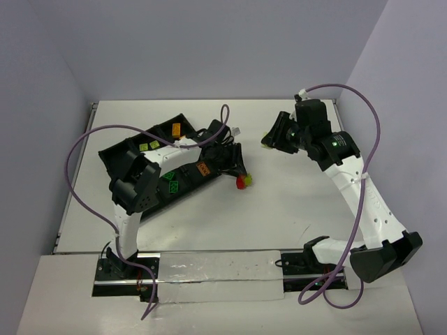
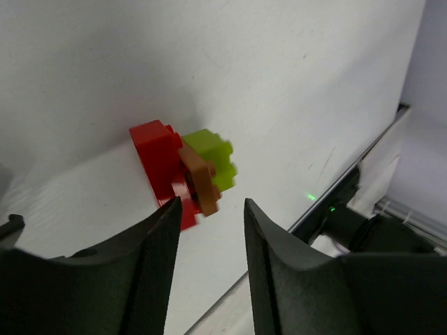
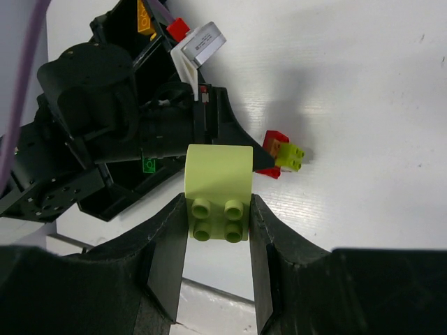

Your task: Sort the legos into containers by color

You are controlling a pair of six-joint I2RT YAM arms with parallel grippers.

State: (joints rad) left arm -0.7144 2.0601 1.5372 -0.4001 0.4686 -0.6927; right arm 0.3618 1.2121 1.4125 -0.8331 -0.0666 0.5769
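A small cluster of legos (image 2: 183, 169), red, orange and yellow-green stuck together, lies on the white table just right of the black tray (image 1: 106, 155). My left gripper (image 2: 211, 204) stands open right behind the cluster, whose red end touches the tip of the left finger. In the top view this gripper (image 1: 236, 174) hangs off the tray's right end, beside the cluster (image 1: 243, 181). My right gripper (image 3: 218, 209) is shut on a yellow-green brick (image 3: 218, 188), studs facing the camera, held above the table to the right (image 1: 268, 142). The tray's containers hold orange (image 1: 176, 128), yellow-green (image 1: 144, 146) and green (image 1: 170, 185) legos.
The left arm (image 1: 178, 157) arches over the tray and hides part of it. Purple cables (image 1: 84, 146) loop above the table's left side. A dark rail (image 2: 342, 209) runs along the table's front edge. Grey walls close in the back and both sides.
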